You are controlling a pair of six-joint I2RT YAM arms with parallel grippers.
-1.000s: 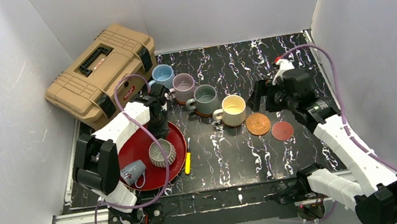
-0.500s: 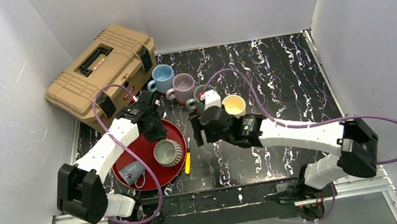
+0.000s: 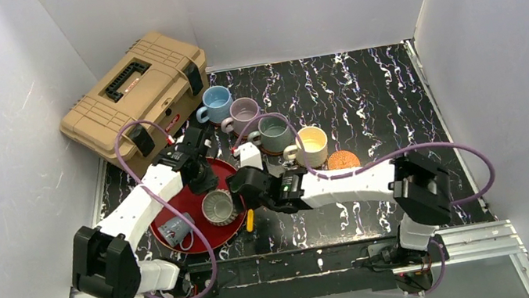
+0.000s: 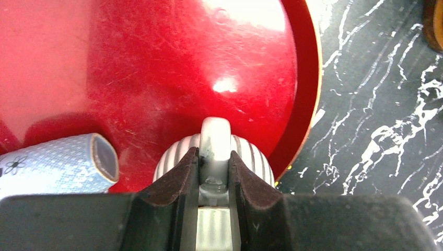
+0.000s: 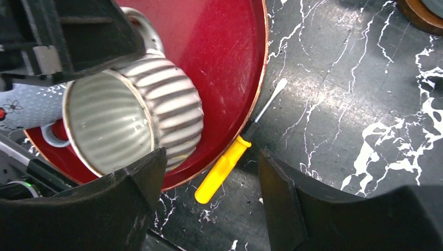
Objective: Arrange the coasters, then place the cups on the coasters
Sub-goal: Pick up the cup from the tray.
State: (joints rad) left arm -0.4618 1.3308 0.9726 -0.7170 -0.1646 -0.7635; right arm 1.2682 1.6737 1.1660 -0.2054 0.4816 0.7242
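On black marbled table (image 3: 394, 82), white walls (image 3: 302, 1) | left fingers (image 4: 177, 183) grip ribbed mug (image 4: 256, 159) | right fingers (image 5: 125, 209) spread wide

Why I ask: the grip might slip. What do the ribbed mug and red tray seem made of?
Ribbed mug: probably glazed ceramic, grey-white with a soft sheen on its ridges. Red tray: glossy lacquer or plastic, cannot tell which; it shows bright glare and fine scratches.
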